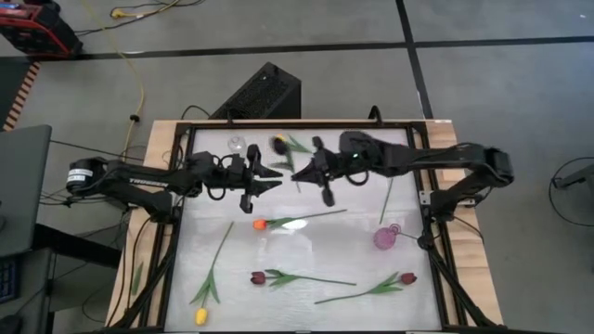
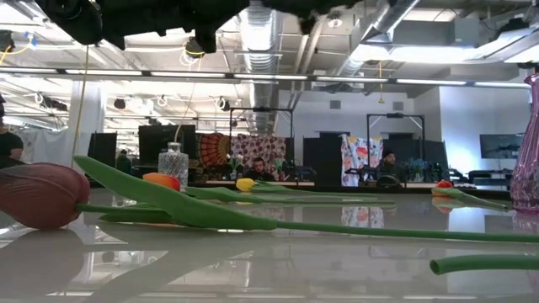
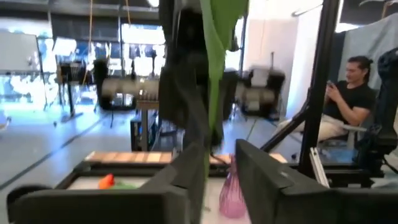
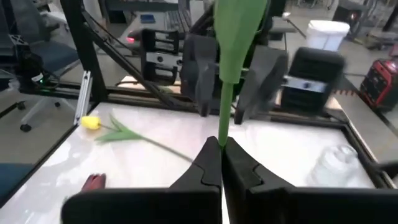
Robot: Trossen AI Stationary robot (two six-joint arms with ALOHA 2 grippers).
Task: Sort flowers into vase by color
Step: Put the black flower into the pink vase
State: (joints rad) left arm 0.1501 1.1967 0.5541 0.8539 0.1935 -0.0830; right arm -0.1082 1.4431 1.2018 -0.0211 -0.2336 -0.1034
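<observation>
A flower with green leaves is up in the air over the table's far middle, between my two grippers. My right gripper, also seen from above, is shut on its stem. My left gripper, also seen from above, faces it, open, with a finger on either side of the same stem; I cannot tell whether one touches it. On the table lie an orange flower, a maroon one, a red one and two yellow ones. My right gripper pinches the flower's green stem between its two fingertips, below the broad leaf. The fingers come about level from the table's right side and lie across the stem. The stem stands roughly upright, clear of the table.
A pink vase stands at the table's right, a clear glass vase at the far left. A black frame rims the table. People sit in the room beyond.
</observation>
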